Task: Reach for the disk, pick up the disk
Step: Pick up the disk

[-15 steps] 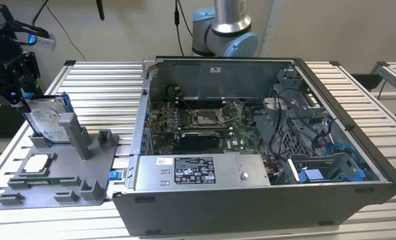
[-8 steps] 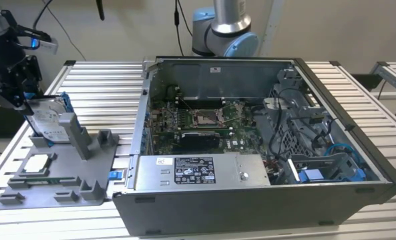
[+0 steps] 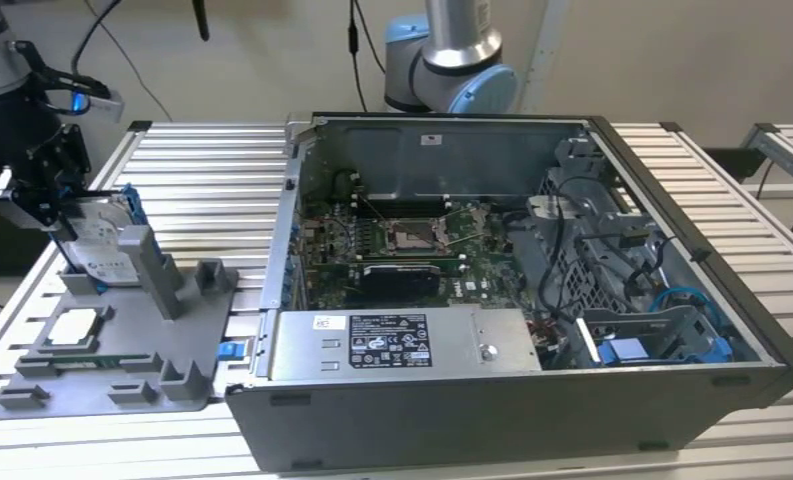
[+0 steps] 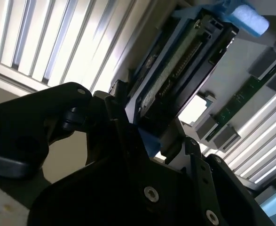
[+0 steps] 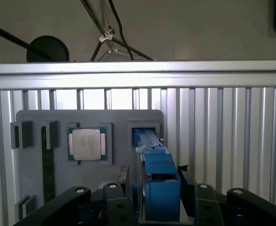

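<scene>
The pincer [image 3: 60, 212] hangs low over the far left end of the worktop [image 3: 209, 170], as the exterior view sees it, right at the top edge of the disk [image 3: 103, 250]. The disk stands upright on its edge in a slot at the back of a grey tray [image 3: 189, 330], its white label facing the camera and its blue bracket showing along the upper side. In the first wrist view the bracket [image 5: 156, 165] rises from the tray slot straight into the middle of the pincer's black body, so the pincer sits astride the disk. In the second wrist view the disk's dark underside [image 4: 180, 70] runs down into the same black body. The pincer is not clamped on the disk but merely set around it. The disk's lower edge sits in the slot.

On the tray, nearer the camera in the exterior view, a square silver chip [image 3: 73, 328] lies flat in its own recess, well apart from the disk. To the exterior view's right of the tray stands an open computer case [image 3: 503, 400], with a silver box [image 3: 396, 340] along its near side. A second arm's base [image 3: 450, 50] stands behind the case.
</scene>
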Controlling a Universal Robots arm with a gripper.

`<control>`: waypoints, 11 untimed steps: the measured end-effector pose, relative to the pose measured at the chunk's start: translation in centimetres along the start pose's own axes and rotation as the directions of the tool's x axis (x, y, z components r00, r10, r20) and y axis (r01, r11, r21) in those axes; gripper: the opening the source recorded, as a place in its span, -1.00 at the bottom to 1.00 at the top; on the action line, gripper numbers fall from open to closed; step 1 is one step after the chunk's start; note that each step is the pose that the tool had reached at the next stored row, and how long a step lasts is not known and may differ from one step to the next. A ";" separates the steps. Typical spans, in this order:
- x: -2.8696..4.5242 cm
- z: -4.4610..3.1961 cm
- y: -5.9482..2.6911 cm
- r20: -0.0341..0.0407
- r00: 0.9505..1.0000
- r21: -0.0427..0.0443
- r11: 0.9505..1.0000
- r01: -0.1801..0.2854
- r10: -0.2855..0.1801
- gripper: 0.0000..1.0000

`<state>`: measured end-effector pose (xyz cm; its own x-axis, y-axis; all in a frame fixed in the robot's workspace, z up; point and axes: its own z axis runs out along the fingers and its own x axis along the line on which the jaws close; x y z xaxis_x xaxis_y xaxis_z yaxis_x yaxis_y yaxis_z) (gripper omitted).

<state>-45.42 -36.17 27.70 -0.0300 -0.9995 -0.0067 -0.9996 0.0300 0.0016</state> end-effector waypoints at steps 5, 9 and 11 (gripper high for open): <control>-0.02 0.92 0.00 0.004 1.000 0.000 1.000 0.002 -0.002 1.00; -0.04 1.60 0.01 0.009 1.000 -0.001 1.000 0.003 -0.003 1.00; -0.02 1.85 0.02 0.009 1.000 -0.003 1.000 0.004 -0.004 1.00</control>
<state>-45.44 -36.14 25.85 -0.0264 -0.9995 -0.0161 -0.9996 0.0263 0.0044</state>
